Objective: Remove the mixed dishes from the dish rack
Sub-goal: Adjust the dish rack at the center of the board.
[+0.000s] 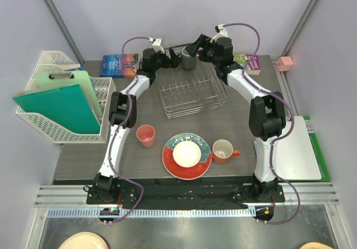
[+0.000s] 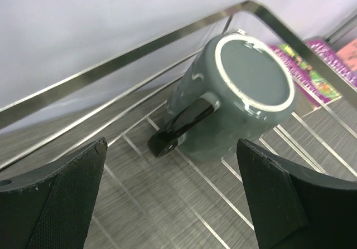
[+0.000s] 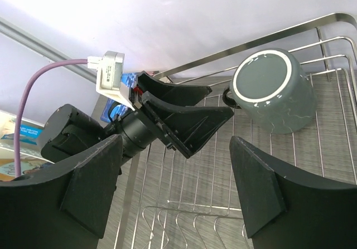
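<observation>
Only the dark grey mug [image 2: 234, 101] is left in the dish rack [image 1: 192, 96]. It sits bottom-up and tilted in the far corner, handle toward your left arm. The pink cup [image 1: 146, 135], the orange mug [image 1: 223, 150], and the teal plate [image 1: 187, 168] with the bowl [image 1: 187, 153] on it are out on the table [image 1: 78, 160]. Your left gripper [image 2: 172, 143] has its jaws spread wide and holds nothing, with the mug just ahead between its fingers. Your right gripper [image 3: 175, 140] is also wide open and empty, aimed at that same corner. That crowding is your main risk: advance both and the fingers are likely to knock each other or shove the mug against the rack's rim. Closing on the handle alone could let the mug swing and drop onto the wires. The glazed, sloping wall could also squirt out of a shallow pinch. I can't tell from these views whether the mug leans on the rim or on a prong, so a straight pull might snag and drag the whole rack. Watch too that a lower finger doesn't slip under a wire as you close.
</observation>
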Available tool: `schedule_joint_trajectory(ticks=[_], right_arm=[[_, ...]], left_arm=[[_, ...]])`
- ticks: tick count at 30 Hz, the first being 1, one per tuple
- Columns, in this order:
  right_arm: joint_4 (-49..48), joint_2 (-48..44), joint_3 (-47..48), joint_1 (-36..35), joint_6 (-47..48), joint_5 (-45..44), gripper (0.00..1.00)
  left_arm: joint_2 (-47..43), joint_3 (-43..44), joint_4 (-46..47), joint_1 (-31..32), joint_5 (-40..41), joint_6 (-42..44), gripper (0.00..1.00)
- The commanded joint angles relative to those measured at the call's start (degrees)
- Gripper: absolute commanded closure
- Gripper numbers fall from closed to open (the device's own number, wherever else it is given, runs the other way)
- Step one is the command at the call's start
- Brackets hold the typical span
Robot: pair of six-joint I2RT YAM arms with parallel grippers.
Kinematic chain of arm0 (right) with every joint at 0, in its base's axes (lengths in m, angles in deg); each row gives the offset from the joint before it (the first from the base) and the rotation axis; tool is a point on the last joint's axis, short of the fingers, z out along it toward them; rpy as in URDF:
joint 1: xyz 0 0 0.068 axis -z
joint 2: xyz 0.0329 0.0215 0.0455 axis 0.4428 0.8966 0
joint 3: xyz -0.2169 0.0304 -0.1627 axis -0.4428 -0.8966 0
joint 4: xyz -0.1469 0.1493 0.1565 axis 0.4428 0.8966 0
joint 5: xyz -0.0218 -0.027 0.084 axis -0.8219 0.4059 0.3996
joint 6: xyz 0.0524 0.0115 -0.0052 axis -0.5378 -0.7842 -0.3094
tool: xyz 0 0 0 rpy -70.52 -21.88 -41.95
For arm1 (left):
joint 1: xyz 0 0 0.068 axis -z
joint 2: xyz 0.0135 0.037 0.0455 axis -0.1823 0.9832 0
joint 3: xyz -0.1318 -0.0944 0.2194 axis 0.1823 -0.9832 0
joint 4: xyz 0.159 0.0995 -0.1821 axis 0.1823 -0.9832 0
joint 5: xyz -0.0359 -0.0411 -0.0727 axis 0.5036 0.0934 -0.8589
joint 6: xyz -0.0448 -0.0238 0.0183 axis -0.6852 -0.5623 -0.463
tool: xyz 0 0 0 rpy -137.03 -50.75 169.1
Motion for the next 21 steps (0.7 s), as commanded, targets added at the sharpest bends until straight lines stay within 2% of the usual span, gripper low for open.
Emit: schedule_joint_trajectory(ticks=[1, 6, 13, 19, 21], right_arm=[[-3.39, -0.83, -0.09, -0.35, 0.32, -0.14, 0.18], [-3.83, -0.04, -0.18, -0.44, -0.30, 0.38, 0.18], [-4.44, 0.67, -0.53, -0.44, -1.26, 0.82, 0.18], [-4.80, 1.02, -0.97, -0.35, -1.53, 0.65, 0.18], [-4.71, 1.19, -0.97, -0.35, -1.79, 0.56, 0.18]], left_arm=[[2.16, 1.80, 9.46, 0.04, -1.22, -3.23, 0.05], [3.30, 2.50, 12.28, 0.04, -1.66, -4.21, 0.08], [4.53, 2.76, 16.15, 0.66, -4.65, -7.72, 0.28], [4.80, 2.59, 16.77, 1.62, -6.32, -9.65, 0.43], [4.80, 2.41, 16.94, 1.98, -6.94, -10.01, 0.44]])
